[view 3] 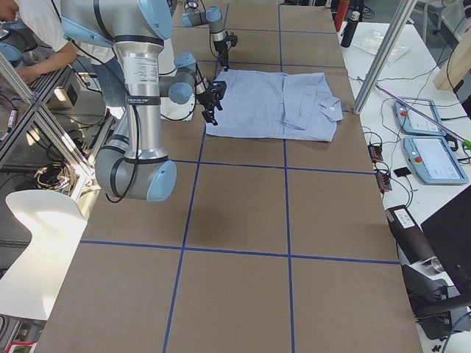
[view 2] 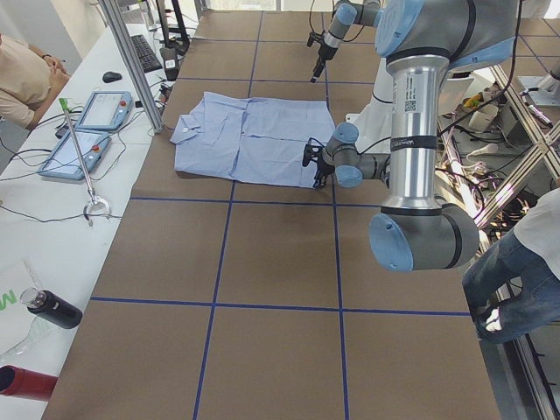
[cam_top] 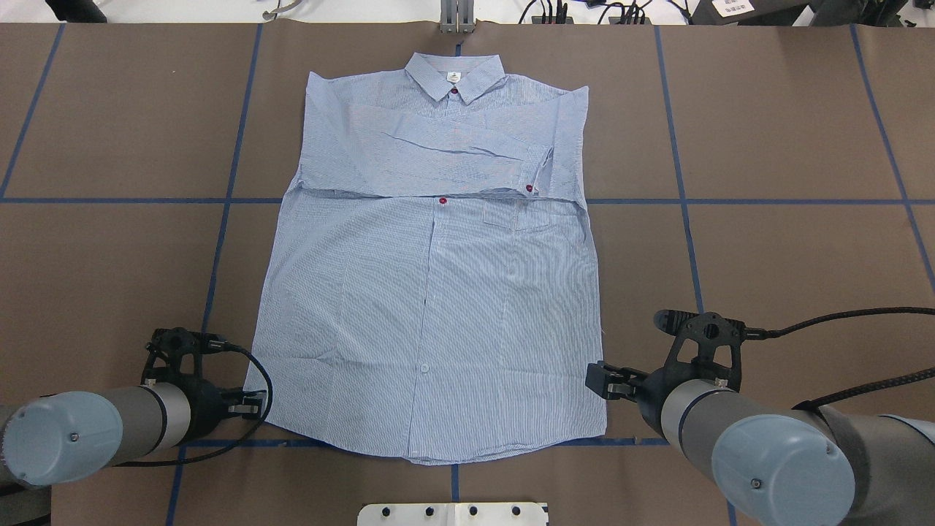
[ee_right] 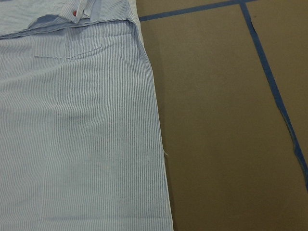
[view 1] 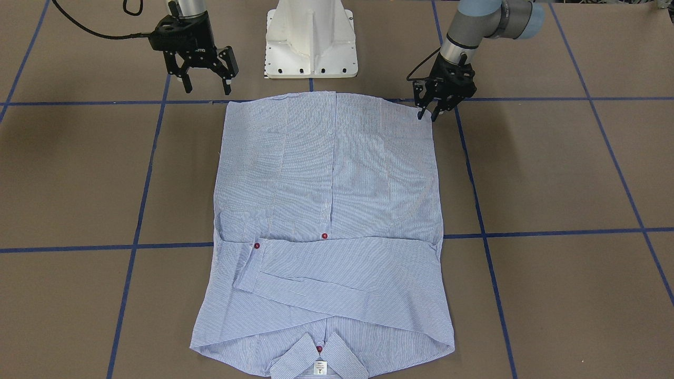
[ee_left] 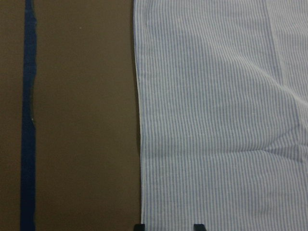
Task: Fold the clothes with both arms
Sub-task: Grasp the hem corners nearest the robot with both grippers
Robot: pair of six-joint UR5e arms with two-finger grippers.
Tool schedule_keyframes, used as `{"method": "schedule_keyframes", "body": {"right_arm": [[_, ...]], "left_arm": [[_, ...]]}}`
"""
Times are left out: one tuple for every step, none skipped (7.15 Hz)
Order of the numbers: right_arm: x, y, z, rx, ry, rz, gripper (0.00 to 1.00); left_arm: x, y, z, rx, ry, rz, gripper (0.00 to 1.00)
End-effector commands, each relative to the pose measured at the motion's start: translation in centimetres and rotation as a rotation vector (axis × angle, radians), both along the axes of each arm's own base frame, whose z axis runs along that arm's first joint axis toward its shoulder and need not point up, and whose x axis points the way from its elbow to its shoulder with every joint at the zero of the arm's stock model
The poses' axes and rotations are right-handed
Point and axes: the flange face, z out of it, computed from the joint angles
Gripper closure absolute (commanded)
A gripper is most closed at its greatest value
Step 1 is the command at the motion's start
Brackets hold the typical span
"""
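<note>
The shirt (view 1: 326, 173) lies flat and front-up on the table (view 1: 553, 173). In the front-facing view its collar (view 1: 316, 358) is at the bottom edge of the frame and its hem is at the top. Both sleeves (view 1: 337, 273) are folded across the chest.

The left hand (view 1: 427, 114) is in the upper right of that view, low over the hem corner. Its two fingers are a little apart and point down. In the left wrist view, two fingertips (ee_left: 199, 226) show at the bottom edge, with the side edge of the striped cloth running down to the left one. Whether they touch the fabric cannot be told. The hand holds nothing.

The right hand (view 1: 206, 83) is in the upper left. Its fingers are spread wide and it is empty. It hangs over bare table just outside the other hem corner, clear of the cloth.
</note>
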Motion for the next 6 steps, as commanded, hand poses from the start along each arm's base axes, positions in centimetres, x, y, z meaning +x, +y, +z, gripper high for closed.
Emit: {"method": "schedule_keyframes", "body": {"right_arm": [[0.02,0.06,0.2,0.003,0.005,0.001,0.0],[0.0,0.09,0.17,0.004,0.004,0.002,0.0],[-0.03,0.16,0.17,0.004,0.004,0.001,0.0],[-0.03,0.16,0.17,0.004,0.004,0.001,0.0],[-0.03,0.16,0.17,0.004,0.004,0.001,0.0],[-0.03,0.16,0.17,0.004,0.004,0.001,0.0]], "left_arm": [[0.21,0.32,0.14,-0.002,-0.01,0.006,0.56],[0.22,0.39,0.07,-0.001,-0.008,0.008,0.56],[0.23,0.41,0.09,-0.003,-0.009,0.009,0.56],[0.2,0.41,0.01,-0.002,-0.008,0.009,0.56],[0.21,0.41,0.1,-0.005,-0.018,0.009,0.56],[0.19,0.41,0.07,-0.005,-0.02,0.009,0.55]]}}
